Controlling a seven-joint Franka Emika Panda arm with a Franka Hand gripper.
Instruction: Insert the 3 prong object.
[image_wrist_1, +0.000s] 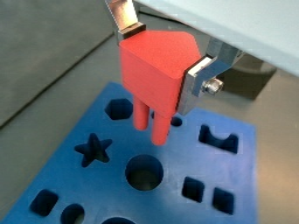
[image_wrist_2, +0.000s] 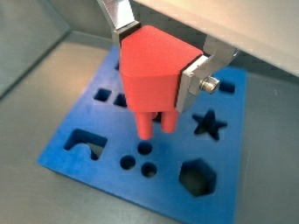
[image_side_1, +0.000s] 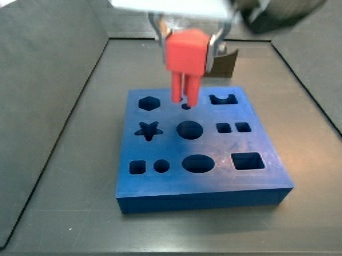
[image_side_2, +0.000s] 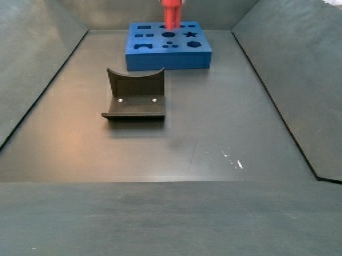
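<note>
Three narrow prongs of the 3 prong object (image_wrist_2: 155, 74), clenched upright in my gripper (image_wrist_2: 158, 57), hang straight below it, tips just above the blue socket board (image_wrist_2: 82, 162).

Both wrist views are looking close down past my gripper (image_wrist_1: 163, 61) onto the blue board (image_wrist_2: 87, 131); side views are sharing it (one near, one far).

The 3 prong object (image_wrist_1: 158, 74), a red-orange plastic piece with a blocky top and narrow parallel prongs below, is held upright between the silver fingers (image_wrist_1: 201, 73) of the hand (image_wrist_2: 162, 48). Its prongs are pointed down over the blue block (image_side_1: 201, 165), near its far holes.
</note>
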